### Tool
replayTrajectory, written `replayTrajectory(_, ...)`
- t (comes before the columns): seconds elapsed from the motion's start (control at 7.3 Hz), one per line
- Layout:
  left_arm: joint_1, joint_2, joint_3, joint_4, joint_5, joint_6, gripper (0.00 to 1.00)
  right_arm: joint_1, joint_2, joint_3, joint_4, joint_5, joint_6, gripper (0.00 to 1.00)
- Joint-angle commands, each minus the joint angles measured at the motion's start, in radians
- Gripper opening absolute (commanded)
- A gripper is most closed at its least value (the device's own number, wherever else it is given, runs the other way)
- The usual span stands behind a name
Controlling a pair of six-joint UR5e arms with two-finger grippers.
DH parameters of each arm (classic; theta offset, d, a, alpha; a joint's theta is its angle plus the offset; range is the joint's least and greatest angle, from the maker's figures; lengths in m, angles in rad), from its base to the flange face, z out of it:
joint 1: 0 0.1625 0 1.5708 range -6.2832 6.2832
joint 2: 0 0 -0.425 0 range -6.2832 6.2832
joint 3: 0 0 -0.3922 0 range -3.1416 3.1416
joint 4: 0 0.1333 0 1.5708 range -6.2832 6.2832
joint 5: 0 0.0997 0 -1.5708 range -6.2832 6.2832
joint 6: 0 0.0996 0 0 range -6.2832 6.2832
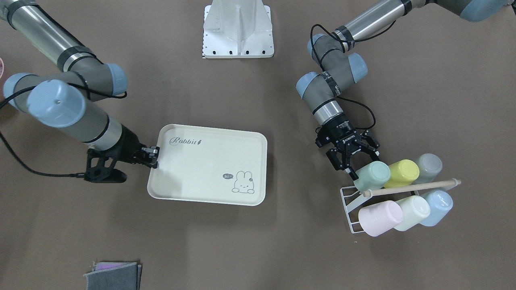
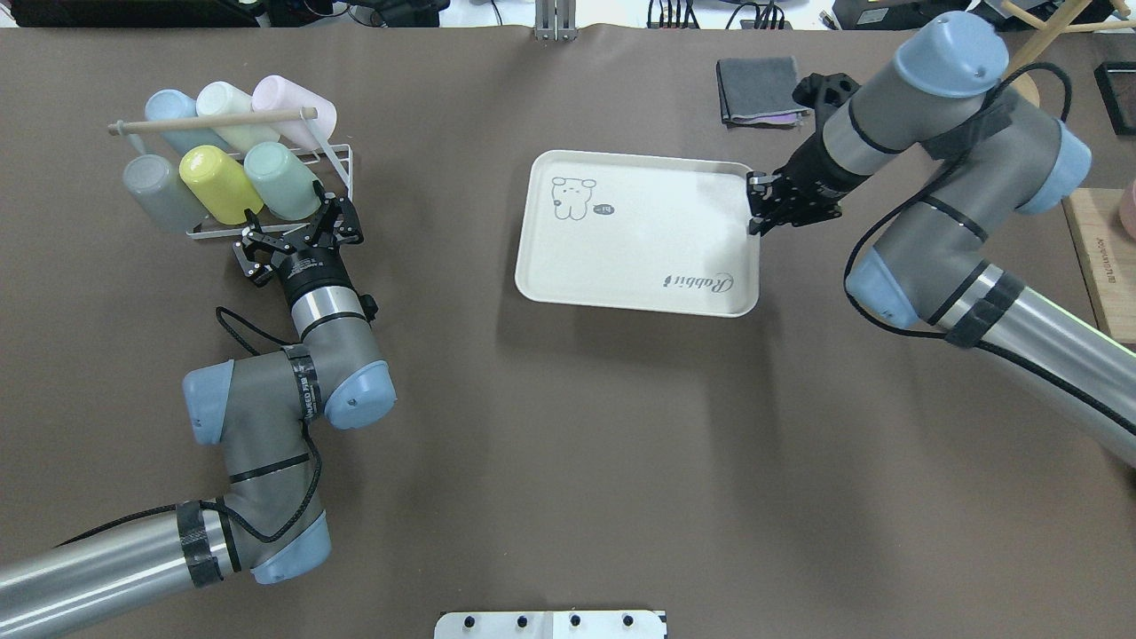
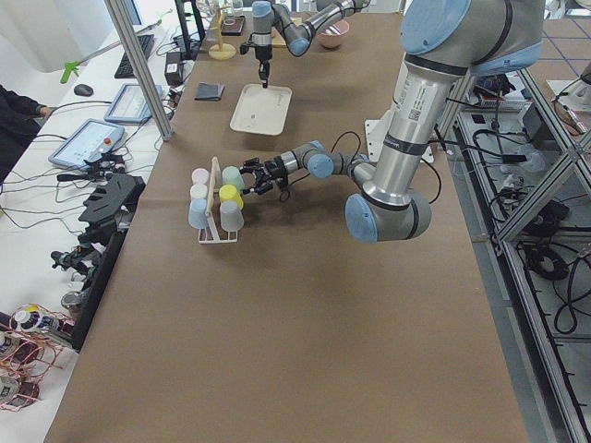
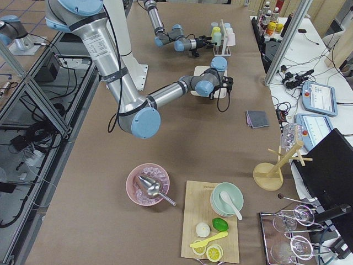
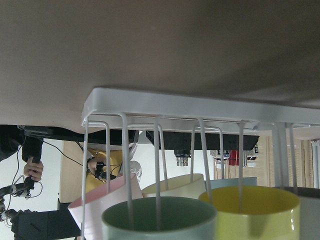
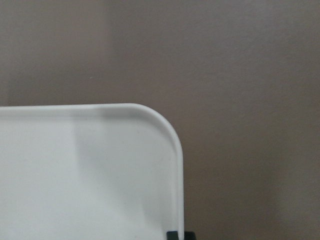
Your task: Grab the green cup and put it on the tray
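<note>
Two fingers of the left gripper (image 2: 297, 229) stand spread apart just before the mouth of the green cup (image 2: 280, 180), which hangs upside down on the rack (image 2: 344, 169). The right gripper (image 2: 756, 202) pinches the rim of the tray (image 2: 639, 257), well apart.

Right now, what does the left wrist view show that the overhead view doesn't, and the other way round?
Left wrist only: the open mouth of the green cup, facing the camera behind the wires of the rack. Overhead only: the left end effector open, close to that cup; the tray, no cup on it; the right end effector pinching its rim. Both: green cup beside the yellow cup in the rack.
</note>
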Motion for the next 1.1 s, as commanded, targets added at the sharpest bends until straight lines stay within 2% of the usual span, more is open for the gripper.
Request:
replayTrajectory(0.0, 0.001, -0.001, 0.0, 0.002, 0.019, 0.005, 0.55, -0.107, 0.055, 0.025, -0.057, -0.108, 0.037, 0.0)
replayTrajectory(0.27, -0.001, -0.003, -0.006, -0.029, 0.052, 0.113, 0.44, -0.141, 0.055, 0.02, -0.054, -0.144, -0.042, 0.0)
replayTrajectory(0.41, -0.001, -0.001, -0.006, -0.055, 0.053, 0.141, 0.42, -0.141, 0.055, 0.017, -0.054, -0.144, -0.111, 0.0)
replayTrajectory(0.69, -0.001, 0.0, -0.005, -0.075, 0.053, 0.155, 0.42, -0.141, 0.059, 0.014, -0.054, -0.144, -0.117, 0.0)
replayTrajectory(0.82, -0.001, 0.0, -0.002, -0.08, 0.053, 0.152, 0.72, -0.144, 0.061, 0.009, -0.055, -0.144, -0.102, 0.0)
replayTrajectory(0.96, -0.001, 0.002, 0.011, -0.112, 0.053, 0.15, 0.95, -0.144, 0.061, 0.009, -0.055, -0.144, -0.101, 0.0)
